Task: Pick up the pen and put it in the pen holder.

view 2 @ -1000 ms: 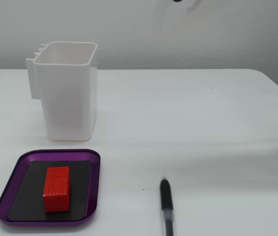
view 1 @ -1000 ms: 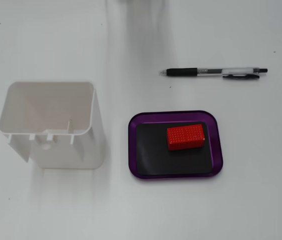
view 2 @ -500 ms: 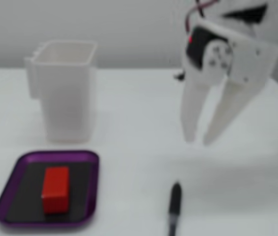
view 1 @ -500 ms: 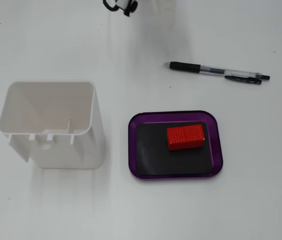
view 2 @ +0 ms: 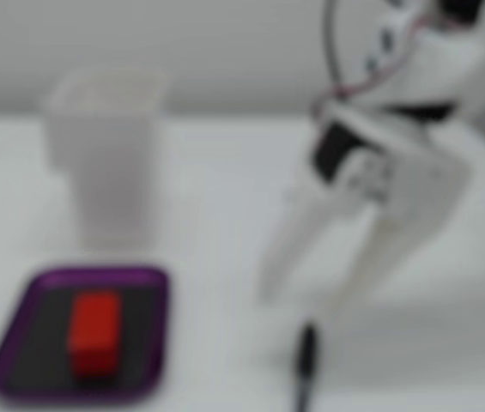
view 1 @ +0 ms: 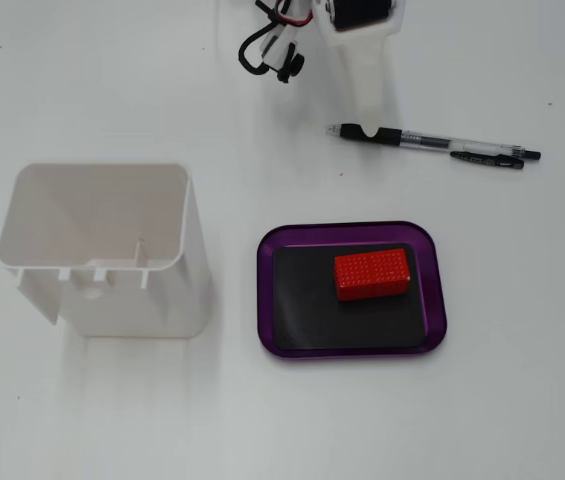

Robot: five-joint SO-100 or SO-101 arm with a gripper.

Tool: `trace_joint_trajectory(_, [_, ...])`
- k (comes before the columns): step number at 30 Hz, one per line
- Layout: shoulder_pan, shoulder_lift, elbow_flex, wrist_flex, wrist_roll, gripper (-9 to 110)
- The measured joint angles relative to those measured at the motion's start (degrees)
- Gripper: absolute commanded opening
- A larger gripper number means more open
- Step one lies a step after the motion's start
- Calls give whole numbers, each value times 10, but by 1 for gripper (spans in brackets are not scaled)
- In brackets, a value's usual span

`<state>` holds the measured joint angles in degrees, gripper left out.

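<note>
Pen: the slim clear-barrel pen with black grip, clip and end button [view 1: 432,143] is lying flat on the white table [view 1: 522,380], pretty much sideways in a fixed view, tip pointing left. In the other fixed view only its black front end [view 2: 305,365] shows, bottom centre, and it's blurry.

Gripper: the white two-finger plastic gripper [view 2: 306,299] has its fingers spread wide, nothing between them. It's sitting right over the tip end of the pen. From above, one white finger [view 1: 366,95] comes down from the top edge and overlaps the pen's grip section. Can't tell if it's actually touching the pen.

Cables: a loop of black and red wires [view 1: 272,45] hangs beside the arm at the top of the top-down shot.

Pen holder: the tall white plastic rectangular box with thin walls [view 1: 112,255] stands upright at the left, well apart from the pen. Nothing inside but its little dividers.

Tray: the shallow purple tray with a black inset [view 1: 352,290] sits between holder and pen, just below the pen in the top-down shot.

Block: a red studded rectangular block [view 1: 372,273] rests on the tray's black inset, toward the upper right.
</note>
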<state>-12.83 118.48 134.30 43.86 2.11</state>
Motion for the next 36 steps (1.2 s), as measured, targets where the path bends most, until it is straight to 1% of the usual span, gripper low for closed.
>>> trace_joint_trajectory(7, [-6, -91, -50, 58, 27, 18])
trace_joint_trajectory(21, [-3, -98, -78, 63, 28, 17])
trace_joint_trajectory(26, [-30, -98, -78, 63, 24, 14])
trace_joint_trajectory(28, [-43, -101, -78, 63, -1, 13])
trace_joint_trajectory(31, [-42, -131, -85, 65, -8, 12])
trace_joint_trajectory(36, [-43, -197, -147, 88, -14, 12])
